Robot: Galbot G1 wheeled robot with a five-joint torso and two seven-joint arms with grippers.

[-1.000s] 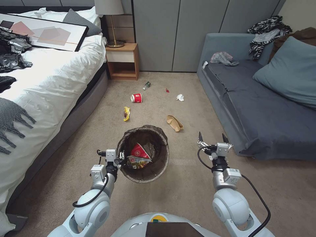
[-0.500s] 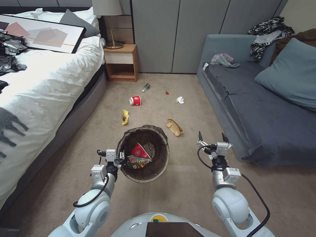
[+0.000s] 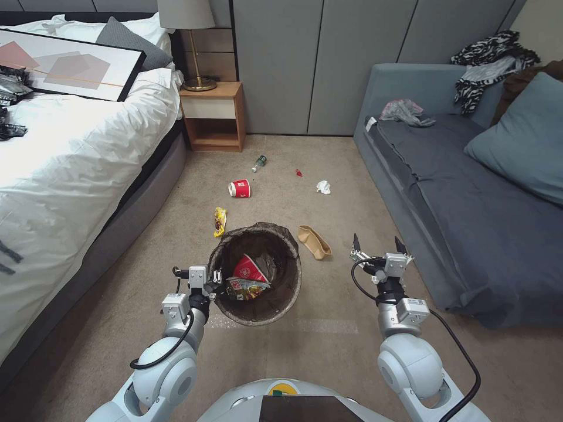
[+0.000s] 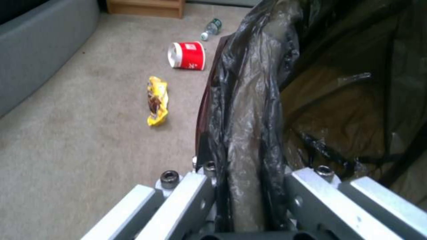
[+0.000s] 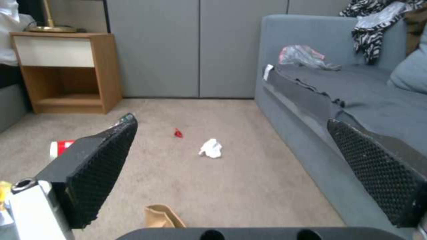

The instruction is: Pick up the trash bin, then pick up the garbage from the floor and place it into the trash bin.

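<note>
The trash bin (image 3: 275, 299) with its dark liner hangs in front of me, and my left gripper (image 3: 214, 279) is shut on its left rim (image 4: 249, 133). A red cup and wrappers lie inside. My right gripper (image 3: 377, 245) is open and holds nothing, right of the bin and above the carpet. Garbage lies ahead on the floor: a brown paper bag (image 3: 314, 241), a yellow wrapper (image 3: 219, 221), a red-and-white cup (image 3: 239, 188), a white tissue (image 3: 323, 187), a small bottle (image 3: 259, 162) and a red scrap (image 3: 298, 173). In the right wrist view the tissue (image 5: 210, 148) lies between the open fingers (image 5: 102, 160).
A bed (image 3: 70, 152) runs along the left and a grey sofa (image 3: 469, 199) along the right, leaving a carpet lane between them. A wooden nightstand (image 3: 212, 114) with a lamp stands at the far end by the grey wall panels.
The whole head view has shifted: the camera has moved forward, so the floor litter lies closer to the bin. Both arms keep their pose.
</note>
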